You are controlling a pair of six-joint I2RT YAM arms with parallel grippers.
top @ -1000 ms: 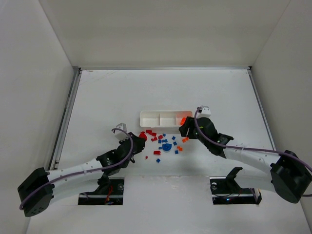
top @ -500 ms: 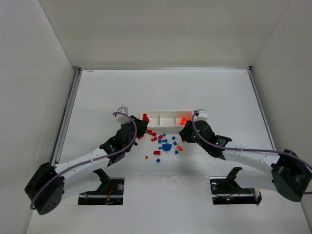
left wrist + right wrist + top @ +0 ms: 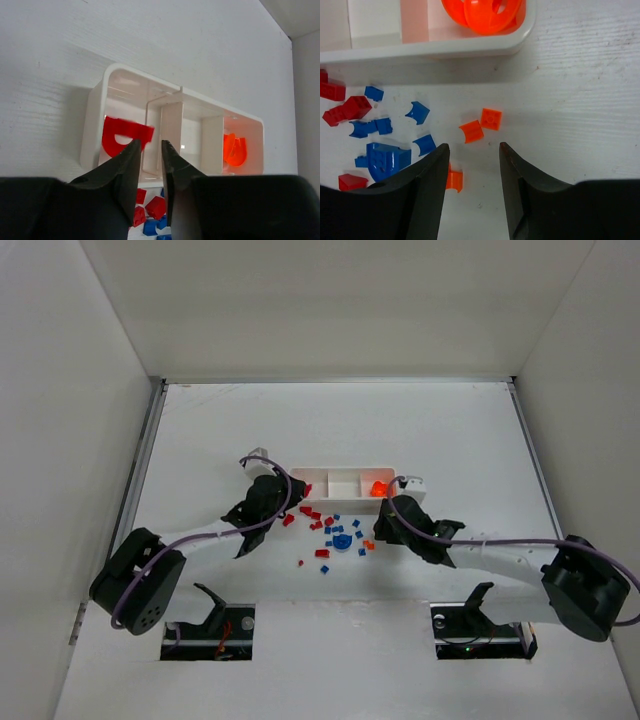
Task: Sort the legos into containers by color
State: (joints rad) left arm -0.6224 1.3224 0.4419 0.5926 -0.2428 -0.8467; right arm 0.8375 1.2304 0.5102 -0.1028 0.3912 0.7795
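Lit brightly and evenly from overhead; nearly bleaches the white table [image 3: 450, 430] in the top view, with only faint, soft shadows; puts small glints on the tray [image 3: 94, 130] in the left wrist view; smears the red piece [image 3: 125, 136] slightly; renders near fingers [image 3: 112, 177] black, soft-edged; keeps legos [image 3: 470, 131] crisp in the right wrist view, grey shadow below the tray rim.

I see the tray [image 3: 330, 470] lying crosswise on the table [image 3: 300, 430], with the loose legos [image 3: 335, 530] scattered just in front of it. An arched piece [image 3: 125, 137] is in its left compartment, and rounded pieces [image 3: 234, 149] are in the right one. My left pincer [image 3: 150, 150] hangs over the tray's left end. My right pincer [image 3: 472, 150] is over the scatter's right edge, just before the right compartment.
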